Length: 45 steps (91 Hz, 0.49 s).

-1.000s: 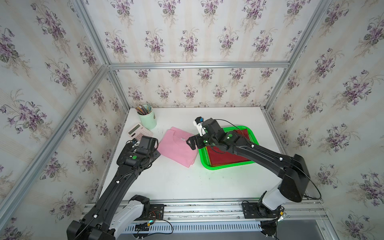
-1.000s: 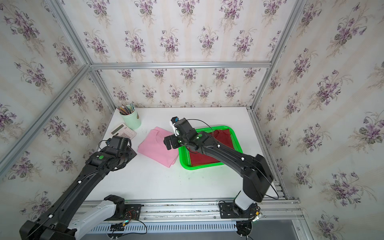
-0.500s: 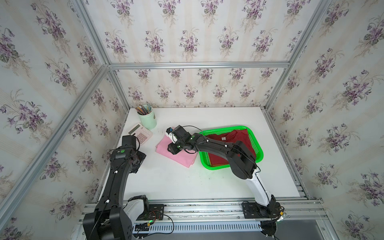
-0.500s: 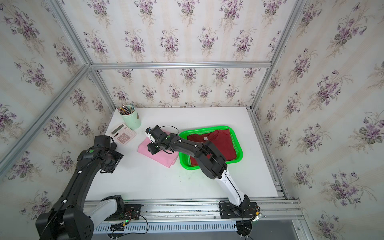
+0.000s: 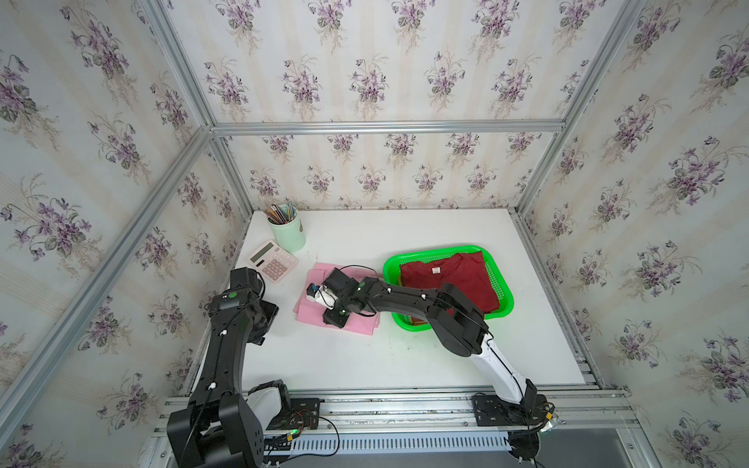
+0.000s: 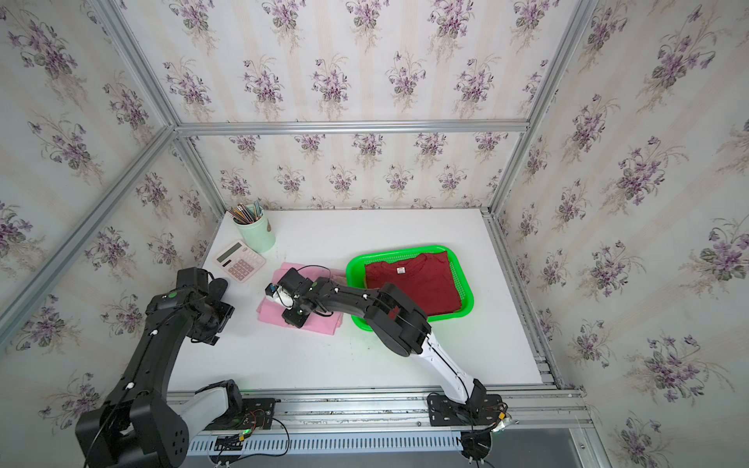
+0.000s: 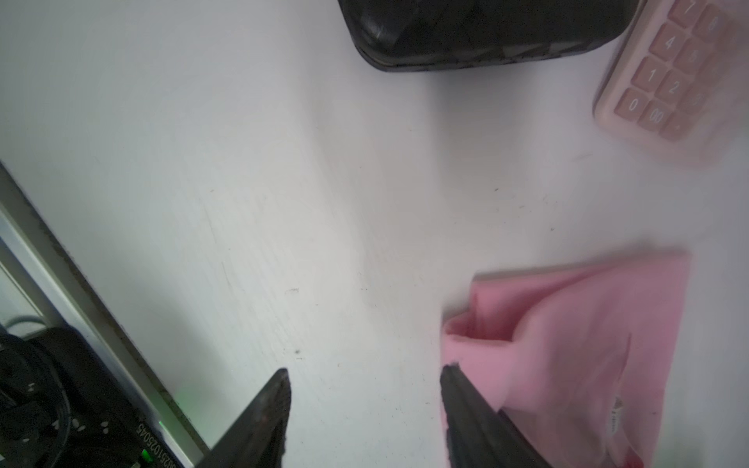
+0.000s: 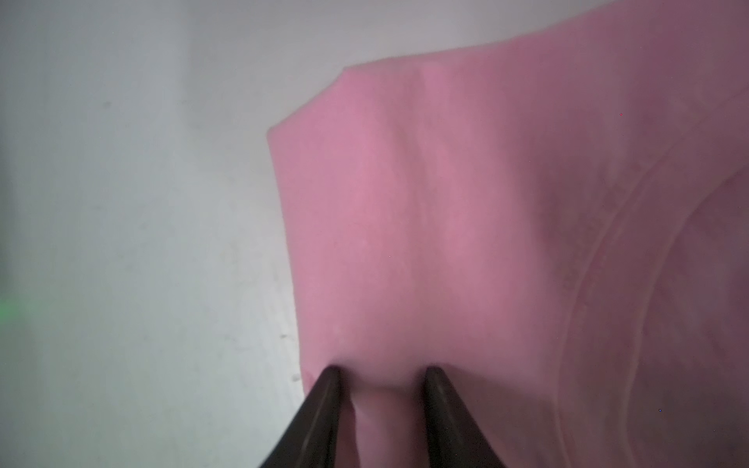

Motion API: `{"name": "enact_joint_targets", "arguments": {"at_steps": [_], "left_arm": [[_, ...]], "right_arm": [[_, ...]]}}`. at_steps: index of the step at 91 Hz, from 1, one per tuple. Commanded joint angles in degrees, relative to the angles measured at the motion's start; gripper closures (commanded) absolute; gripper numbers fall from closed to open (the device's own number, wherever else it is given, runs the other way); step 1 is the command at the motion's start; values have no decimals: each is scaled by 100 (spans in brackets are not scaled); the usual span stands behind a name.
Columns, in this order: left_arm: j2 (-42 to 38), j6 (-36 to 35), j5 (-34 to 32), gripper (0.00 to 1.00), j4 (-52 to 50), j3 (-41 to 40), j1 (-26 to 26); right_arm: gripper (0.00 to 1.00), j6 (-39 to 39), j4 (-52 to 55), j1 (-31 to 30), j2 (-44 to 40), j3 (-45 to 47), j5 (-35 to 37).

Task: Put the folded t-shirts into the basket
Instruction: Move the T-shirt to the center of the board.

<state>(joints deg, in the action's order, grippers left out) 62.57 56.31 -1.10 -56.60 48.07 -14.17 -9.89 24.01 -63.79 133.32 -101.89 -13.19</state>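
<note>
The light pink folded t-shirt (image 5: 308, 308) (image 6: 269, 314) lies on the white table, left of the green basket (image 5: 429, 251) (image 6: 397, 249). My right gripper (image 5: 333, 320) (image 6: 294, 318) presses down on the shirt near its front edge. In the right wrist view, the right gripper (image 8: 379, 370) is shut on a bunched ridge of the pink t-shirt (image 8: 446, 202). A dark red folded t-shirt (image 5: 450, 279) (image 6: 413, 279) fills the basket. My left gripper (image 5: 263, 320) (image 6: 215, 320) (image 7: 364, 370) hangs open over bare table, just left of the pink shirt (image 7: 567, 344), not touching it.
A pink calculator (image 5: 272, 260) (image 6: 239, 259) (image 7: 668, 77) lies at the back left, behind the pink shirt. A pale green cup of pencils (image 5: 287, 233) (image 6: 256, 235) stands behind it near the corner. Metal frame rails edge the table.
My right gripper moved left from the basket's edge onto the pink shirt, dropped down and closed on its cloth. The left arm drew back toward the left wall.
</note>
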Motion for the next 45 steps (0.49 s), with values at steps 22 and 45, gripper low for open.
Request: {"name": "enact_joint_targets", "arguments": {"at_steps": [22, 45], "left_arm": [[-60, 640, 568, 38, -402, 1, -18], [493, 1305, 1134, 37, -164, 258, 332]], "right_arm": [[46, -63, 401, -606, -982, 913, -749], [37, -31, -241, -601, -2083, 1111, -84]]}}
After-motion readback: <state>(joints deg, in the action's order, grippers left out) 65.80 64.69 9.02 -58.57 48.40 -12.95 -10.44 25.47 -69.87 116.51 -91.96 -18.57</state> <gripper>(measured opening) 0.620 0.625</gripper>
